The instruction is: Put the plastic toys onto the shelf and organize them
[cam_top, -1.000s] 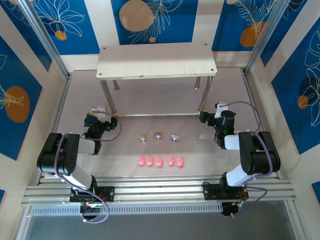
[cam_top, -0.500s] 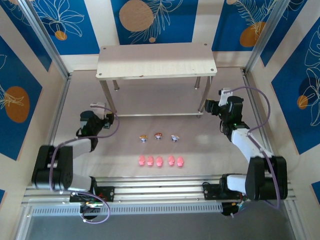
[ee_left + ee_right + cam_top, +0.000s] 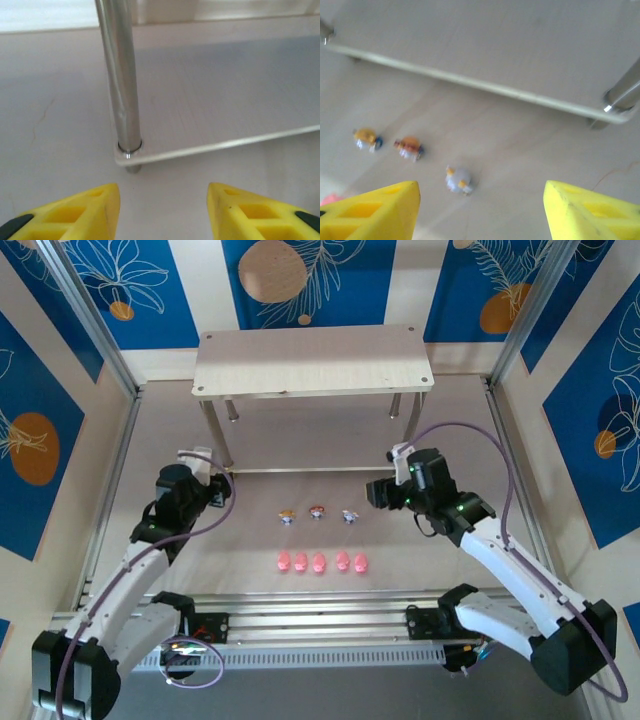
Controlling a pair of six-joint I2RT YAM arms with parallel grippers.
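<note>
Eight toys sit on the counter (image 3: 160,420), and none is on the shelf (image 3: 315,360) yet. Five pink pigs (image 3: 320,562) lie in a row, nearer the arm bases than either tool. Three figurines (image 3: 317,512) make a second row between the pigs and the shelf.

In the right wrist view, the blue-topped figurine (image 3: 458,180) lies just ahead of the right tool (image 3: 480,190), a little left of its midline. The other two sit further to that tool's left. The shelf's lower board (image 3: 495,40) runs across beyond them. The right tool is spread wide and holds nothing.

The left tool (image 3: 162,192) is about half open and empty. It faces a shelf leg (image 3: 122,75), which stands close ahead and slightly to its left.

The step in hand looks like the right tool's reach for the blue-topped figurine. To do it well, shift the tool a touch left so the toy sits midway between the fingers. Then come down until the tips are almost on the counter. The toy is tiny and light, so a lopsided close would probably flick it away, and a slow, even squeeze suits it. Keep the left finger off the neighbouring figurine. Lift high enough to clear the board's front edge, and set the toy at one end to leave room for the others.
</note>
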